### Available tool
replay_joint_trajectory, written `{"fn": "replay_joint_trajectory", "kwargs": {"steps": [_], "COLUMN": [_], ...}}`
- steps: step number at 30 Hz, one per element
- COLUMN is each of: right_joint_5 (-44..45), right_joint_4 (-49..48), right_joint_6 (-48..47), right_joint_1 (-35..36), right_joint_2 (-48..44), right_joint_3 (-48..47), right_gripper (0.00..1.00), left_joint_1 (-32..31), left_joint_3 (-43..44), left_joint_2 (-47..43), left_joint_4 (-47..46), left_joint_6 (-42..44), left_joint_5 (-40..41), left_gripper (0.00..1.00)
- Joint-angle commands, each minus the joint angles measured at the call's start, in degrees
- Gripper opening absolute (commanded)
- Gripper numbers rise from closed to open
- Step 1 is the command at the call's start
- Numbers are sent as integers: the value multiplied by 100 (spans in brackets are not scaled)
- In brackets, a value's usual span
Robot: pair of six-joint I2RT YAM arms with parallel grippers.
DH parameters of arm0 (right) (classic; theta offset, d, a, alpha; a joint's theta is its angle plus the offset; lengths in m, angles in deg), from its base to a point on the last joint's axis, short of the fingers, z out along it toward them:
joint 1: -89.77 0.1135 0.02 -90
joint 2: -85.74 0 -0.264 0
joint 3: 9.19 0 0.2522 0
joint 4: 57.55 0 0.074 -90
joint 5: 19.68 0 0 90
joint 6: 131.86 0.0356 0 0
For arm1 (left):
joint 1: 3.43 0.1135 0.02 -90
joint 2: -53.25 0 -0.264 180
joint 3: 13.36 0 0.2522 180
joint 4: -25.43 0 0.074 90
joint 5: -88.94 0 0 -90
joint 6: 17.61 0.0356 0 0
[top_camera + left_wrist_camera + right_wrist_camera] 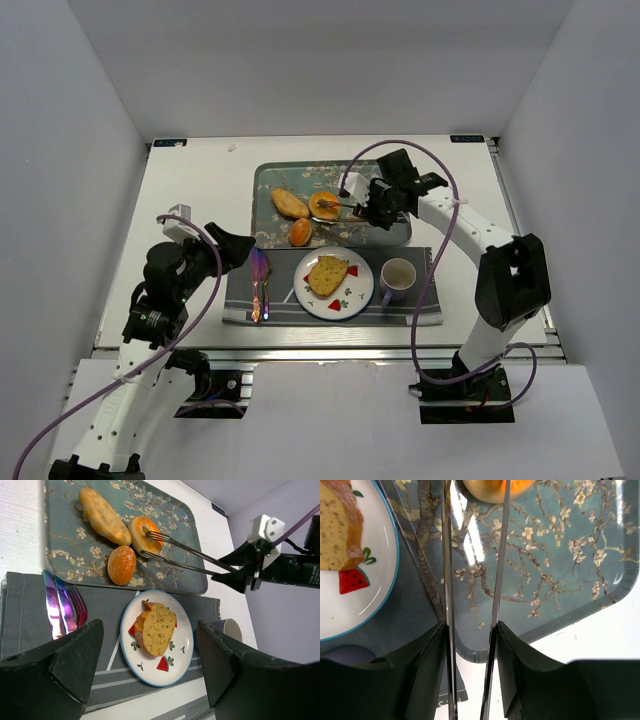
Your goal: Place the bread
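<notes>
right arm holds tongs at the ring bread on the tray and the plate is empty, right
No: the plate holds a bread slice, as the left wrist view shows. The tongs do reach the ring bread on the tray.

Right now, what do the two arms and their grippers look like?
The left arm and right arm both have white links with bulky black joints. A purple cable loops along each. The left gripper and right gripper have matte black, wedge-shaped fingers. No markings are legible.
</notes>
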Motion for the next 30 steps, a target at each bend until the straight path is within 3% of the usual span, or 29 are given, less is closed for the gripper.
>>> {"fn": "replay_joint_trajectory", "kwargs": {"steps": [1, 4, 8, 11, 15, 22, 30], "right_joint_5": [186, 318, 275, 213, 2, -699, -1492], "right_joint_4": [-88, -36, 52, 17, 87, 622, 1879], "right_joint_6": [15, -29, -161, -231, -188, -231, -1083], "right_joint_1": [31, 49, 49, 49, 40, 40, 84], "right_joint_2": [145, 268, 172, -144, -557, -1601, -3289], "right_joint_3": [-4, -66, -75, 74, 163, 268, 1647], "right_gripper": [47, 40, 18, 9, 4, 2, 4], "left_joint_1": [21, 21, 21, 21, 12, 21, 21], "left_joint_3": [-37, -29, -2, 15, -37, 42, -116], "left_joint_2": [-50, -59, -58, -93, -146, -146, -287], "left_joint_4": [-68, -59, -42, -15, -41, 20, -33], "left_joint_6": [-17, -9, -9, 0, -26, 0, -105], "left_joint_5": [-37, -20, -2, 42, 42, 42, -2], "left_gripper": [85, 85, 85, 85, 85, 85, 85]}}
